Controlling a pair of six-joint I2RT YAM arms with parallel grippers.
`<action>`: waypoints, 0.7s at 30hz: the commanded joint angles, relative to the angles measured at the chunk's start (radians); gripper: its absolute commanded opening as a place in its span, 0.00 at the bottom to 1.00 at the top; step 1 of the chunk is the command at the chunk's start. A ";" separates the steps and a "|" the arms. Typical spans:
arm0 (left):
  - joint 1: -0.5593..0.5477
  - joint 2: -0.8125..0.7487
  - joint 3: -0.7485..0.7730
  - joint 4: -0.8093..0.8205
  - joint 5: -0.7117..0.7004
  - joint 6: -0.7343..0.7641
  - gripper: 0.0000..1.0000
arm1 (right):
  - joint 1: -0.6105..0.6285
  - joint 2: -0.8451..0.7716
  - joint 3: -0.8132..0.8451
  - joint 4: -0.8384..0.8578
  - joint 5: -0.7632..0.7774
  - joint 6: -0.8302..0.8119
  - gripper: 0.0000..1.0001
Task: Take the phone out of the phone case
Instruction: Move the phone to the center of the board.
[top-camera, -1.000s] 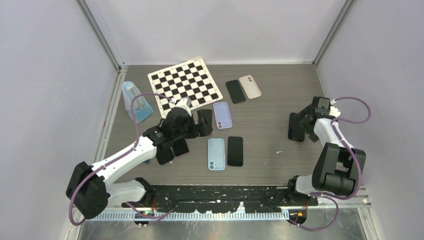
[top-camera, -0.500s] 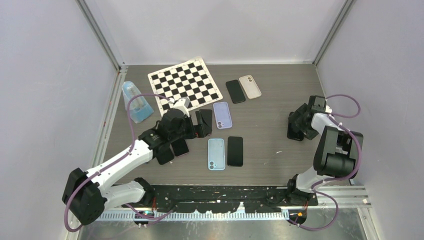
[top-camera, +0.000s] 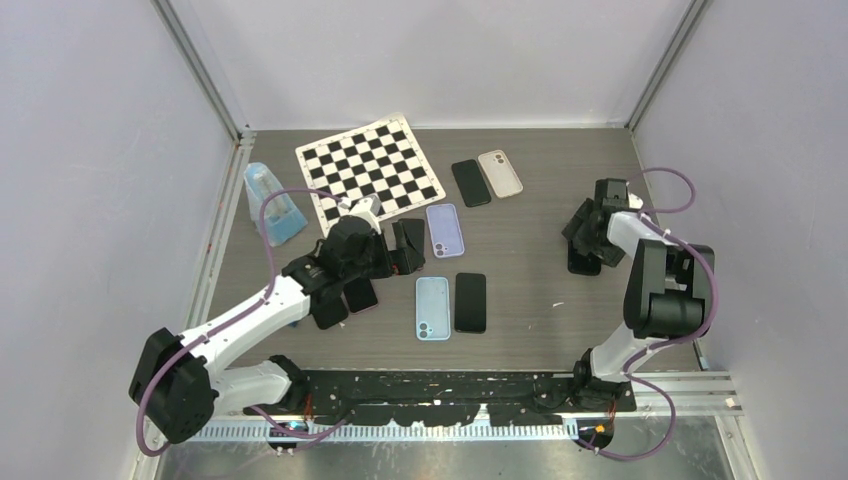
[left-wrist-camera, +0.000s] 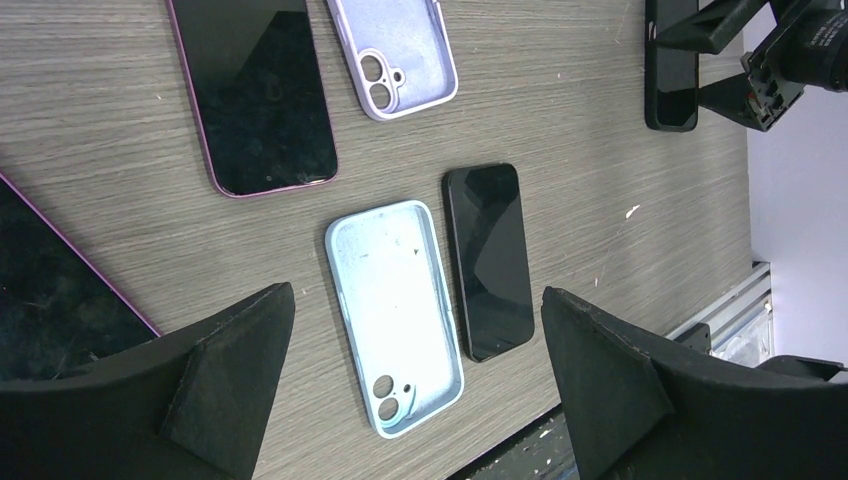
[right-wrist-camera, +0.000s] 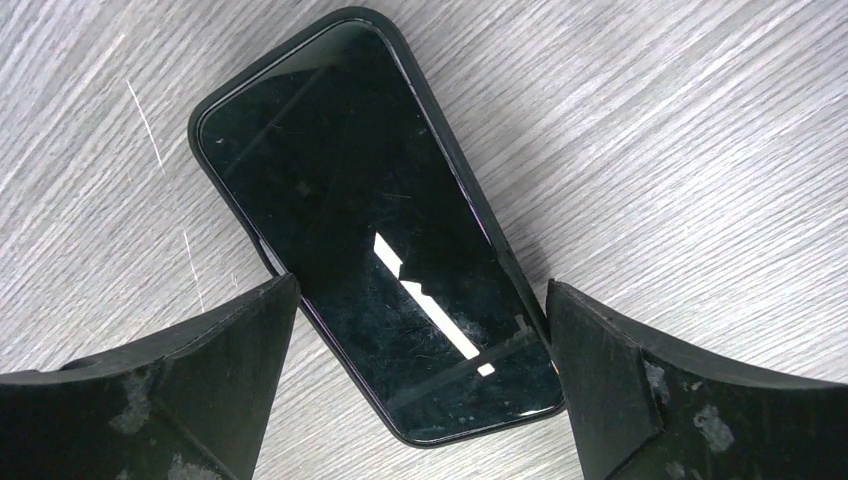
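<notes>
A black phone sits screen up in a black phone case, flat on the table at the right. My right gripper is down at its far end, open, one finger on each side of the case and touching it. In the top view the right gripper is at the table's right side. My left gripper is open over the middle of the table with nothing between its fingers. In the left wrist view the left gripper hangs above an empty light blue case.
A bare black phone lies beside the blue case. An empty purple case, a black phone and a beige case lie farther back. Two dark phones lie under my left arm. A chessboard and a blue object are at the back left.
My right gripper has swung left and toward the back over the cased phone, and its arm has folded in. The left arm has barely shifted.
</notes>
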 joint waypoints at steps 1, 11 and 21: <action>0.010 -0.003 0.009 0.030 0.010 -0.009 0.97 | 0.069 0.066 0.010 -0.073 -0.045 -0.035 1.00; 0.018 0.006 0.008 0.020 0.008 -0.023 0.97 | 0.074 -0.040 -0.005 -0.079 -0.231 0.112 0.99; 0.024 0.003 0.006 0.015 0.004 -0.020 0.97 | 0.110 0.082 0.056 -0.125 -0.203 -0.004 1.00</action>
